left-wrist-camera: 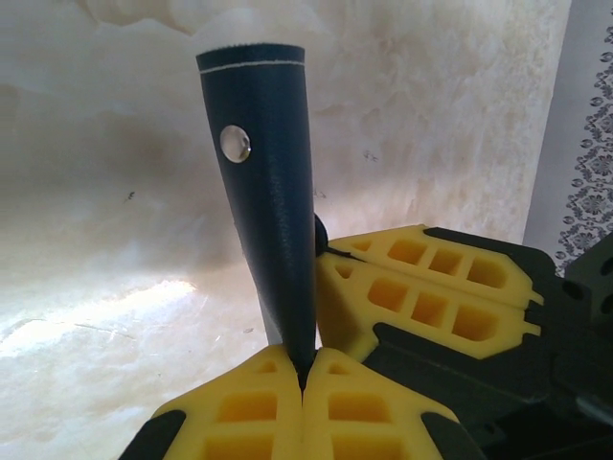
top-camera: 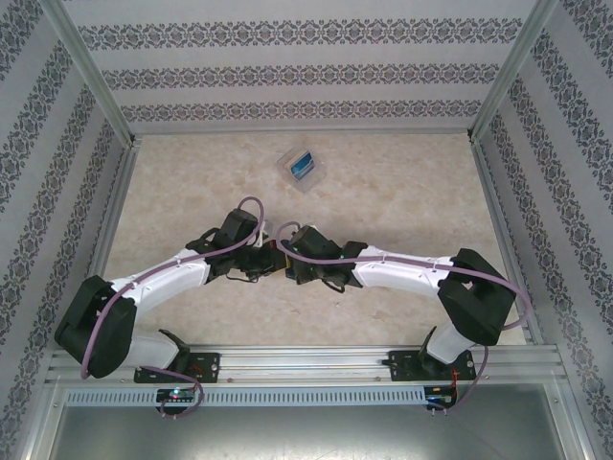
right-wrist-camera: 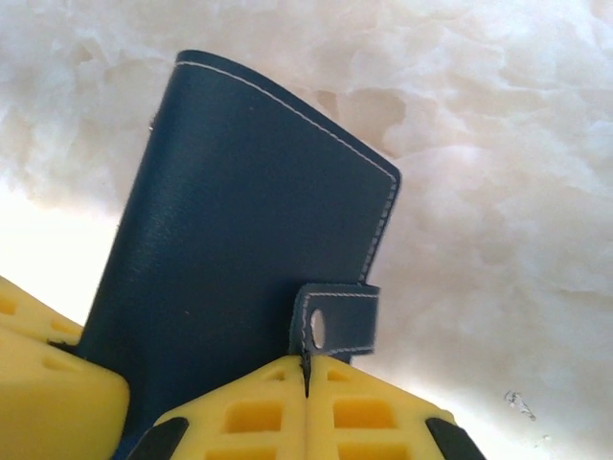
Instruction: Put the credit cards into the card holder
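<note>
Mid-table, card holder (right-wrist-camera: 249,220) long axis pointing away from left gripper (left-wrist-camera: 304,383) pinching it, right gripper (right-wrist-camera: 306,379) seemingly nipping its tab (right-wrist-camera: 337,321)

**Inspector:** Condition of the card holder (right-wrist-camera: 239,240)?

**Assistant:** Dark navy, folded closed, with pale stitching along its edges. It leans to the right against the white marbled table (right-wrist-camera: 498,144) behind it.

**Inspector:** And the clasp?

**Assistant:** The clasp tab (right-wrist-camera: 340,321) wraps round the right edge, its snap spot visible. Its lower edge meets the seam of the right gripper (right-wrist-camera: 305,369), whose yellow fingertips are pressed together. Whether the tab is pinched there cannot be confirmed.

**Inspector:** Other contact?

**Assistant:** A second yellow finger (right-wrist-camera: 48,388) lies against the holder's lower left corner.
</note>
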You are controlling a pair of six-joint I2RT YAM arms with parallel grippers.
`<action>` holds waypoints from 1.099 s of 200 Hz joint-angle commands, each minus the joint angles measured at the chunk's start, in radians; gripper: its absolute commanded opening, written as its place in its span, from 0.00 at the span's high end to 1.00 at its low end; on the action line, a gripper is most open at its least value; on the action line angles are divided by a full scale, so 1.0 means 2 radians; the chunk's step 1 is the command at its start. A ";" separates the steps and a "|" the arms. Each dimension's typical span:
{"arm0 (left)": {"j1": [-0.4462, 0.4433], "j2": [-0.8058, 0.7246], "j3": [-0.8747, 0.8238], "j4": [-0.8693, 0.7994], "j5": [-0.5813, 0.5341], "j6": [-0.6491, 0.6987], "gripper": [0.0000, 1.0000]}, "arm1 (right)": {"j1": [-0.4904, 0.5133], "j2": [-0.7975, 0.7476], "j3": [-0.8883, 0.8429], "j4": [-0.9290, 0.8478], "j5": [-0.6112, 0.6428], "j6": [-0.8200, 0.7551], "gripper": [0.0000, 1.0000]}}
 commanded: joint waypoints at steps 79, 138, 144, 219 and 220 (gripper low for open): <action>-0.010 0.061 -0.036 0.041 -0.009 0.052 1.00 | -0.048 -0.102 -0.110 0.000 -0.011 0.009 0.98; -0.011 0.046 -0.042 0.054 0.015 0.029 1.00 | -0.031 -0.056 -0.063 0.050 -0.110 -0.011 0.51; -0.011 0.045 -0.042 0.053 0.019 0.027 1.00 | -0.025 -0.043 -0.049 0.041 -0.103 -0.010 0.49; -0.011 0.014 -0.024 0.029 0.028 0.033 1.00 | -0.010 0.040 0.002 -0.015 -0.015 0.036 0.57; -0.011 0.014 -0.023 0.028 0.029 0.033 1.00 | -0.010 0.039 0.001 -0.015 -0.014 0.036 0.58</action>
